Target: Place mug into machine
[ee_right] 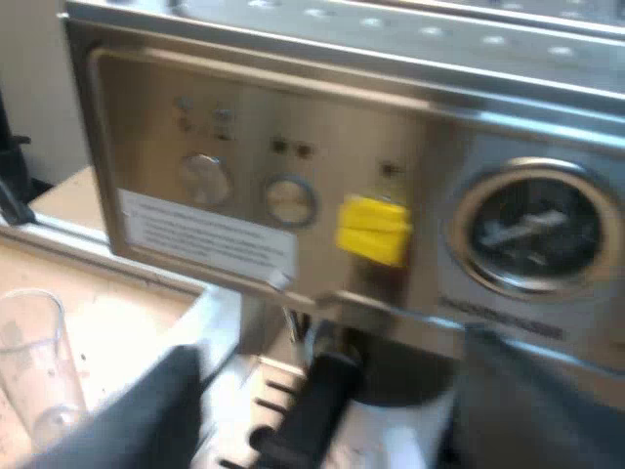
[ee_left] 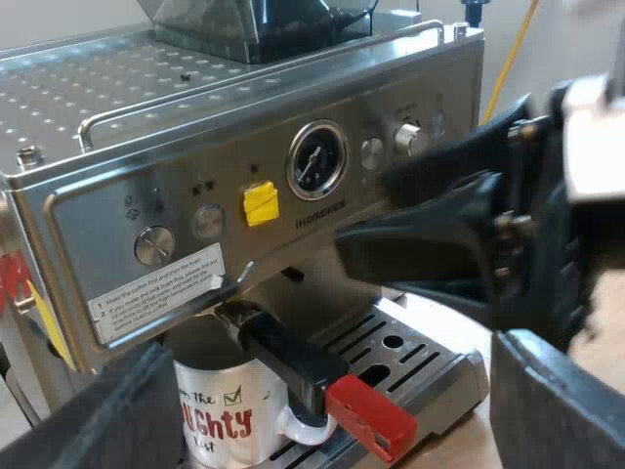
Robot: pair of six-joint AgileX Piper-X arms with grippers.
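Observation:
A white mug [ee_left: 220,415] with red lettering stands on the espresso machine's [ee_left: 195,147] drip tray, right under the locked-in metal holder. The holder's dark handle [ee_left: 293,362] ends in red [ee_left: 371,418] just over the mug's handle. My left gripper [ee_left: 327,396] is open, its fingers [ee_left: 98,420] wide apart a short way before the mug, touching nothing. My right gripper [ee_left: 391,249] hovers close to the machine's front panel, above the tray. In the right wrist view my right gripper [ee_right: 342,410] is open, with the holder's handle [ee_right: 312,401] and the mug's white rim [ee_right: 391,440] beyond it.
A bean hopper [ee_left: 254,24] sits on the machine's top. A pressure gauge [ee_left: 315,159] and a yellow sticker [ee_left: 261,203] mark the front panel. The slotted drip tray [ee_left: 410,357] has bare room beside the mug. A clear measuring glass [ee_right: 34,371] stands on the table beside the machine.

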